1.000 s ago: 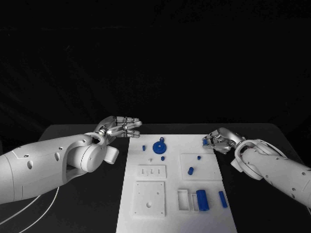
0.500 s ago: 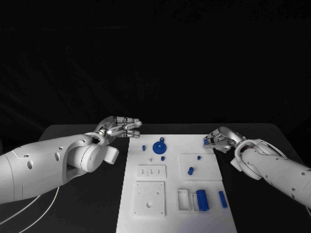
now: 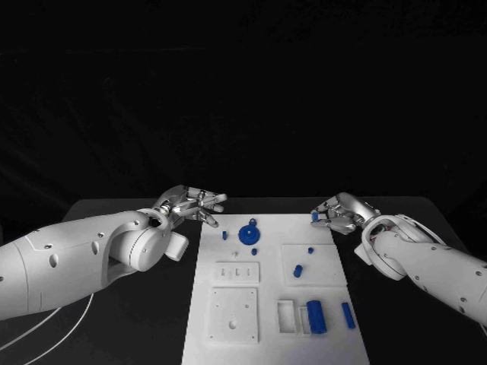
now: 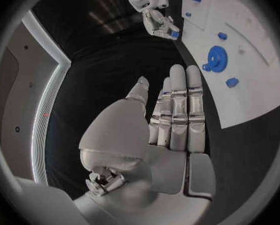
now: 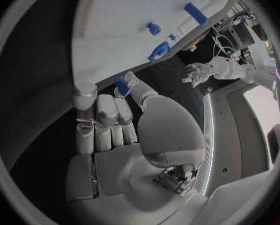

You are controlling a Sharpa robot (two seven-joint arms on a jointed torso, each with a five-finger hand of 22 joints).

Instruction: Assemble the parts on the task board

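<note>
Over the far right corner of the white rectangular task board (image 3: 275, 304), the robot's right hand (image 3: 337, 214) pinches a small blue plastic part (image 3: 316, 217) between its fingertips, clear of the board's surface. The left hand (image 3: 191, 204) hovers off the board's far left corner, fingers spread, grasping nothing. A round blue gear-shaped part (image 3: 249, 233) sits on the board's far end, between the two hands; several blue cylindrical parts (image 3: 316, 315) lie near the board's near right corner.

No legible txt or labels.
</note>
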